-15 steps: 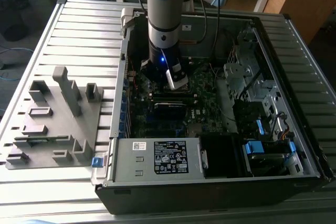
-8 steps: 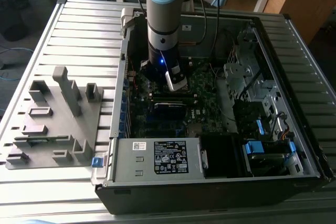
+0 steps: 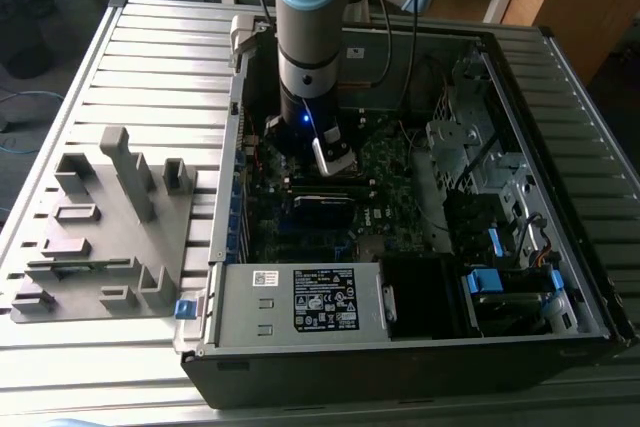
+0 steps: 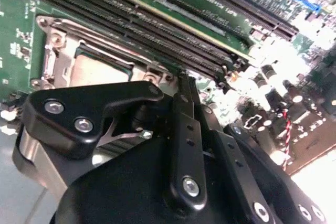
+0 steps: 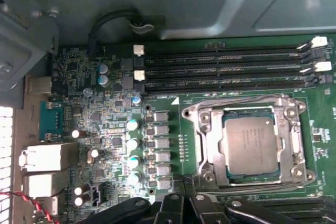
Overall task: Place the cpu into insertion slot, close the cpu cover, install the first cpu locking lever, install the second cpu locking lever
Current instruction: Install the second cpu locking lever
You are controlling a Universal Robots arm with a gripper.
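Observation:
The cpu (image 5: 256, 148), a dull silver-tan square, lies flat in the insertion slot (image 5: 247, 142) on the green motherboard. The cpu cover (image 5: 210, 145), a silvery frame plate, lies down around the chip's edges. A thin metal lever (image 5: 241, 99) runs along the socket's side toward the memory slots; whether it is latched I cannot tell. My gripper (image 5: 187, 186) hovers just off the socket's edge, shut, with nothing between its black fingers. In the second wrist view the gripper (image 4: 184, 82) points beside the socket, where the cpu (image 4: 97, 74) shows under the cover (image 4: 58, 51). In the exterior view the gripper (image 3: 335, 159) hangs inside the open case.
Long black memory slots (image 5: 226, 69) run beside the socket. A row of capacitors (image 5: 133, 145) and silver port blocks (image 5: 47, 158) stand nearby. The case holds a labelled power supply (image 3: 300, 302) and a drive cage (image 3: 480, 147). A grey fixture tray (image 3: 100, 237) lies at the exterior view's left.

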